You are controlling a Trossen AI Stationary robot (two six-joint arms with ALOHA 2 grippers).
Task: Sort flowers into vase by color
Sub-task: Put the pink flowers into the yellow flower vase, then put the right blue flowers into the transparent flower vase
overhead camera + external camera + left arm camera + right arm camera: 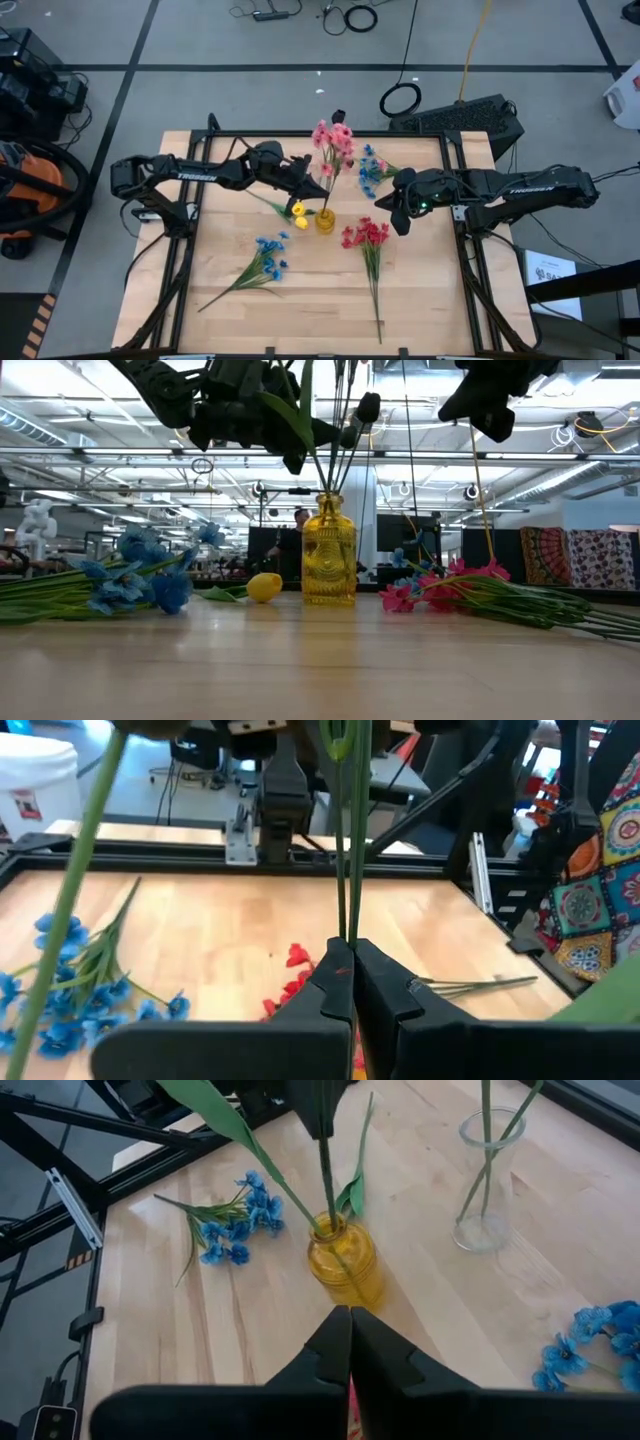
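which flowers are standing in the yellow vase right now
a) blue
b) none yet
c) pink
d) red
c: in the high view the pink flowers rise on stems out of the yellow vase, with the left gripper shut on those stems; the red flowers and both blue bunches lie on the table.

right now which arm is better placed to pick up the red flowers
Right. The right gripper hangs just beside the red flowers with fingers shut on nothing, while the left gripper is shut on the pink flower stems above the vase.
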